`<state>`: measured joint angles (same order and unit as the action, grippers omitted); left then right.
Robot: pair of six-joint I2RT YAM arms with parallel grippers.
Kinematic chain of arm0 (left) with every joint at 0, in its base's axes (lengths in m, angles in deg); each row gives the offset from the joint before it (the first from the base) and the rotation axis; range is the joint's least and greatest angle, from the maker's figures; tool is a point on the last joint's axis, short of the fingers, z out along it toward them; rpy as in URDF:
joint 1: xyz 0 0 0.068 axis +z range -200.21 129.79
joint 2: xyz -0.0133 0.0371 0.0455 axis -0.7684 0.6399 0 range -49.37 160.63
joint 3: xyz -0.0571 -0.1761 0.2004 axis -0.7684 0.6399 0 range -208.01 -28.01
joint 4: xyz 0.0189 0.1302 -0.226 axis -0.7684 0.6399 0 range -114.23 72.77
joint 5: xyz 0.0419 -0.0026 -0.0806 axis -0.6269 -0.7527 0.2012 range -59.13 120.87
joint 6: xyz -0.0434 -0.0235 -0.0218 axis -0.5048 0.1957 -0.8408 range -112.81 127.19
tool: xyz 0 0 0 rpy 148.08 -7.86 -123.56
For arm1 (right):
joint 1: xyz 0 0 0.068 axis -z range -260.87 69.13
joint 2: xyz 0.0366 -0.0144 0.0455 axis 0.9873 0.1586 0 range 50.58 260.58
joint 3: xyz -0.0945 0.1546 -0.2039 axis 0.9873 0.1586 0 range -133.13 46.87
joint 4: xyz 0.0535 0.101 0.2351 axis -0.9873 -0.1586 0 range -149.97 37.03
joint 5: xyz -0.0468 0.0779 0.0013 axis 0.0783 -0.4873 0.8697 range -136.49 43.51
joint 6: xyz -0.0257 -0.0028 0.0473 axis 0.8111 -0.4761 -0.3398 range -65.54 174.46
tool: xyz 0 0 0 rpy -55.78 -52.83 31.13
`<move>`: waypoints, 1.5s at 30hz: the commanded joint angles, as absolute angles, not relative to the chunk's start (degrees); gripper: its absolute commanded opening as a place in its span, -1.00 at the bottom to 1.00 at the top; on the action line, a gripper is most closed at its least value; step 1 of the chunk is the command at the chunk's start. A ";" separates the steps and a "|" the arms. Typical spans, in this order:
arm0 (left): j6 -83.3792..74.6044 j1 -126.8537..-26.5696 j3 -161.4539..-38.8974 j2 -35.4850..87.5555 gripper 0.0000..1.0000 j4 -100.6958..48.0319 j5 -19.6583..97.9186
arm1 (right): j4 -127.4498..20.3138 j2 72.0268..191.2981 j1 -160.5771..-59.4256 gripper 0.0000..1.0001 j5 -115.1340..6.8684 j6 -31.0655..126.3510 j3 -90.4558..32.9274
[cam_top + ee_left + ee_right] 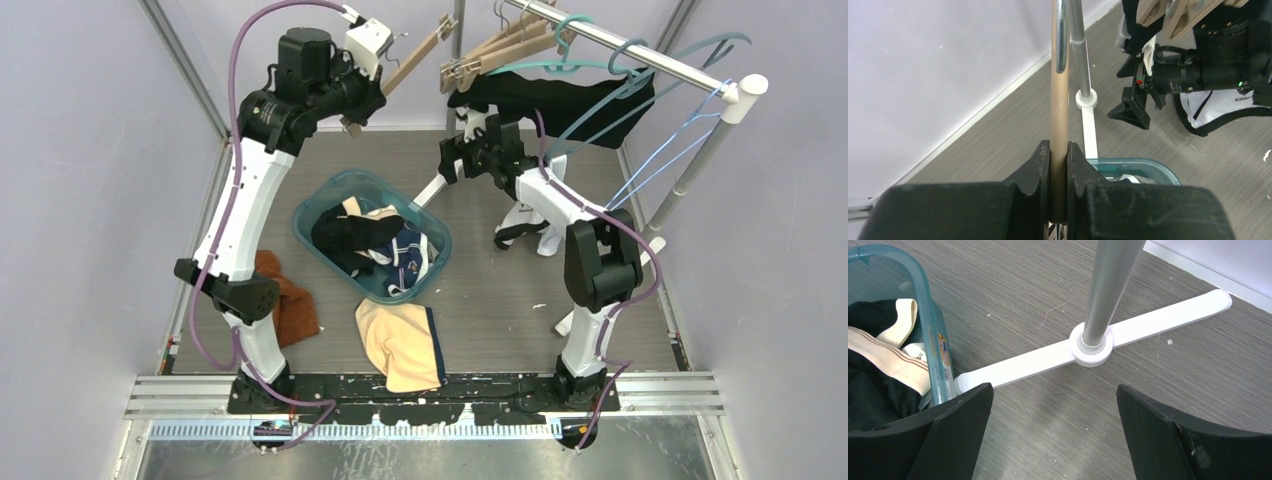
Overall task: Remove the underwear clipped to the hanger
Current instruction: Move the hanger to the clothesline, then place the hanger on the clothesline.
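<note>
Hanger grip: left gripper [1058, 155] is clamping its fingers together on the bar of a wooden hanger [1059, 100], holding it high to the left of the bunched hangers, probably to keep it steady for the other arm.
Hanger load: no cloth is showing on that hanger in the top view, so it is looking bare. Its lower end is hiding behind the arm.
Underwear: black underwear [540, 95] is hanging under the bunched hangers [500, 50] on the rail [640, 50], well apart from the left gripper and near the right one.
Right gripper: right gripper [1054, 390] is standing with fingers wide apart and gripping nothing, pointing down at the rack pole [1105, 285] and its white foot [1173, 315], below the hanging garment.
Basket: basket [300, 215] is sitting between the arms, already carrying several garments, seemingly serving as the drop spot.
Floor: peach pair [405, 345] is lying just beside the basket, toward the arm bases.
Next need: right gripper is probably needing to rise toward the wooden hanger in the left gripper.
</note>
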<state>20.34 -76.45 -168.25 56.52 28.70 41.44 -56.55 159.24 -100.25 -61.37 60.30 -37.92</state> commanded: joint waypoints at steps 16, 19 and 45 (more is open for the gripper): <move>27.18 -76.32 -144.27 36.88 -1.00 22.78 39.28 | -63.83 134.95 -109.81 1.00 -72.31 79.32 -20.95; 29.19 -76.32 -138.59 31.97 -1.00 25.16 37.39 | -69.49 132.85 -111.46 1.00 -75.39 84.08 -21.04; 39.00 -76.40 -121.30 18.48 -1.00 44.30 54.04 | -88.79 117.68 -114.11 0.99 -83.20 90.08 -32.48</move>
<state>36.69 -76.45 -121.48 18.79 42.12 47.99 -81.35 119.70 -114.15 -80.58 87.41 -22.69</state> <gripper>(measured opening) 0.089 0.998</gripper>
